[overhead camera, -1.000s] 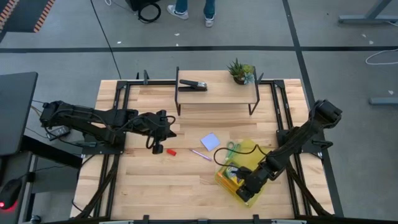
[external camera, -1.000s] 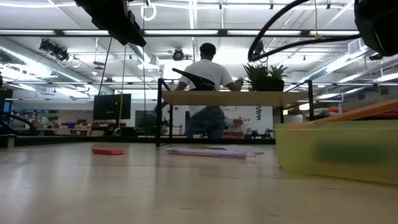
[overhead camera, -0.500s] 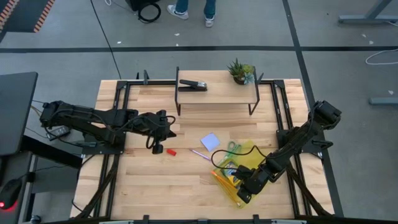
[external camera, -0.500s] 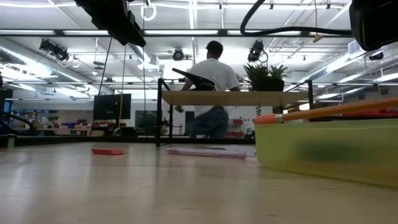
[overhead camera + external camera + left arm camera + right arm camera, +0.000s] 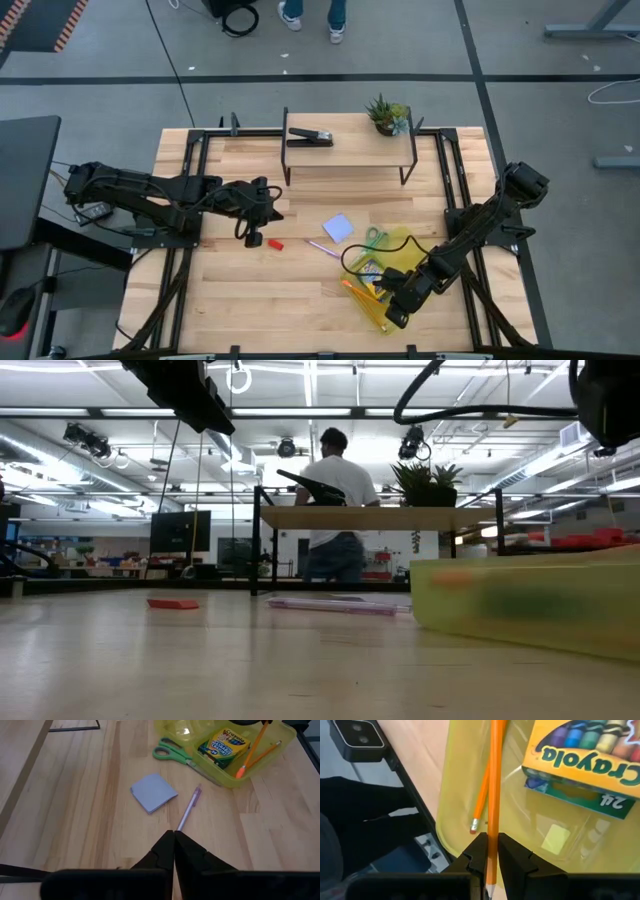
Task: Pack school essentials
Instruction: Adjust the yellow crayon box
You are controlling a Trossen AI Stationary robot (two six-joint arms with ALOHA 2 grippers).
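A clear yellow-green container [image 5: 398, 262] sits at the table's near right and holds the crayon box [image 5: 590, 755] and an orange pencil [image 5: 481, 800]. My right gripper [image 5: 393, 306] is at its near edge, shut on a second orange pencil [image 5: 493, 780]. The green-handled scissors [image 5: 172, 754] lie against the container's far side. The pale blue notepad [image 5: 338, 227], pink pencil [image 5: 322, 247] and red piece [image 5: 273, 244] lie flat on the table mid-way. My left gripper [image 5: 254, 238] is shut and empty just left of the red piece. My right gripper pinches the orange pencil between its two fingers near its pointed end [image 5: 491, 851]. The pencil runs on forward past the fingertips over the container's floor, beside the crayon box. Its far end [image 5: 450, 576] shows low behind the container's wall; I cannot tell whether it rests there.
A raised wooden shelf [image 5: 350, 150] at the table's far side carries a black stapler [image 5: 310, 137] and a small potted plant [image 5: 387, 115]. A person [image 5: 335, 510] stands beyond the far edge. The notepad, pink pencil and red piece lie between the two arms.
My right gripper has gone a little down and has lowered the orange pencil from above the container's rim to inside it. The container has slid a little to the left. My left arm has kept still.
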